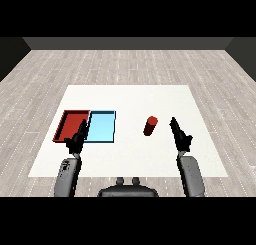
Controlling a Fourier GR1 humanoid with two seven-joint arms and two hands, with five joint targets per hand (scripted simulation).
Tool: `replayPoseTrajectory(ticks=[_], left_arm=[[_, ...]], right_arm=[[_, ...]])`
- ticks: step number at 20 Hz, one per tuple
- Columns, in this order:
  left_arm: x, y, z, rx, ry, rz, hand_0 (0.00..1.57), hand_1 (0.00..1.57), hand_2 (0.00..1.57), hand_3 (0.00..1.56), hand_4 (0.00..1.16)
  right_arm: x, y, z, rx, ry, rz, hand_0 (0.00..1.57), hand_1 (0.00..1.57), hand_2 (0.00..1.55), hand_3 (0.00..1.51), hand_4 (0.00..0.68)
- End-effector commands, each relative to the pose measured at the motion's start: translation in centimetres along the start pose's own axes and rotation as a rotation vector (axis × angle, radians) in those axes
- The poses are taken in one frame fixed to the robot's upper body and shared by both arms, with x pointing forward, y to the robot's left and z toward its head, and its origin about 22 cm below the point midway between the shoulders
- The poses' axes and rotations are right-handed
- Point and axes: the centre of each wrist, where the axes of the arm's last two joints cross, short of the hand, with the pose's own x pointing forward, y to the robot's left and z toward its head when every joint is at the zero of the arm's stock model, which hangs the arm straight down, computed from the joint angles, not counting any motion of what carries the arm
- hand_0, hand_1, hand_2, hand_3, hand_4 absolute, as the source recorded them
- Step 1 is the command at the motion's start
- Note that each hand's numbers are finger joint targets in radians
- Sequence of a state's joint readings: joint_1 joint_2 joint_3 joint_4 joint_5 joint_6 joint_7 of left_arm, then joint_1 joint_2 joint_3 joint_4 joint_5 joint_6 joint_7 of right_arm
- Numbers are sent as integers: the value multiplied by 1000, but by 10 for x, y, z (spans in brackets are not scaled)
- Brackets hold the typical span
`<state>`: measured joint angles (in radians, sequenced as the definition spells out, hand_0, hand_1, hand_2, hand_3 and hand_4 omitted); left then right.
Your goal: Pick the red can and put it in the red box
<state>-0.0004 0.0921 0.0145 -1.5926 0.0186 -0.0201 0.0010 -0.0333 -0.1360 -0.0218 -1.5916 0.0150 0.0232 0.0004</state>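
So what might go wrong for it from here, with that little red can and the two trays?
The red can stands alone on the table, apart from the right hand; a clumsy approach might knock it over. The red tray lies to the left of the light blue tray, so the can may land in the wrong one. The left hand hovers by the trays and might get in the way.

one can [150,126], two trays [64,123]
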Motion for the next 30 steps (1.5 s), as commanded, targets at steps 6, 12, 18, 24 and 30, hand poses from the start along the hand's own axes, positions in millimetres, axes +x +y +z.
replayPoseTrajectory(ticks=[6, 12, 18, 24, 30], left_arm=[[-10, -15, -15, 2, 42, -43, 0, 0, 0, 0, 0], [14, -3, -2, 33, -427, 84, 0, 0, 0, 0, 0], [17, 3, -9, 20, -422, 58, 0, 0, 0, 0, 0], [5, 7, -5, 25, -443, 87, 0, 0, 0, 0, 0], [1, -4, -7, 17, -444, 111, 0, 0, 0, 0, 0]], right_arm=[[-17, -90, -44, -43, 55, -65, 0, 0, 0, 0, 0], [-23, -78, -42, -22, -287, -143, 0, 0, 0, 0, 0], [-50, -79, -39, -4, -299, -119, 0, 0, 0, 0, 0], [-34, -78, -50, 10, -246, -154, 0, 0, 0, 0, 0], [-38, -88, -67, 46, -244, -197, 0, 0, 0, 0, 0]])
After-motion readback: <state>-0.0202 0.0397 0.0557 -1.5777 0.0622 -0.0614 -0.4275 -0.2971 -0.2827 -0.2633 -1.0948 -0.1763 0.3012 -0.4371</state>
